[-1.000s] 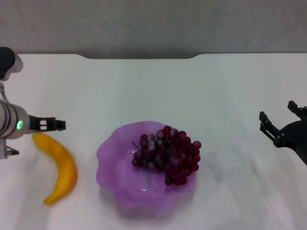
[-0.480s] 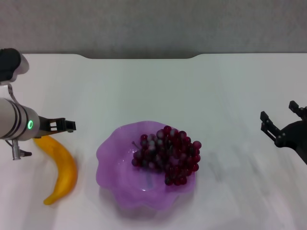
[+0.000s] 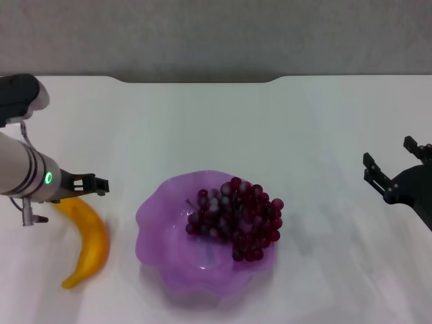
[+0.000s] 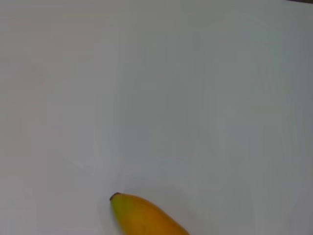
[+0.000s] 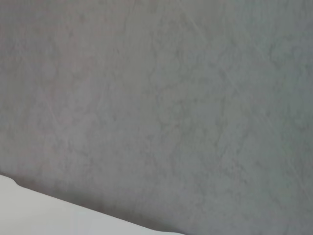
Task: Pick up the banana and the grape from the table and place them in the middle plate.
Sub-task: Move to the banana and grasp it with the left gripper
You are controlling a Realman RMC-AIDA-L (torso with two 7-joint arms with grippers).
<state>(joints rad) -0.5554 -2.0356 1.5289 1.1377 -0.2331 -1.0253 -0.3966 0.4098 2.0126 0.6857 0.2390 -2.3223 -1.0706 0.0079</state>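
The left arm reaches in from the left edge, its left pincer (image 3: 100, 183) pointing rightward, low over the desk. The right pincer (image 3: 395, 170) hovers at the right edge, fingers spread apart.

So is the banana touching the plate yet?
Apart. The head view shows the banana lying on the table to the left of the plate, with a strip of bare white tabletop between them.
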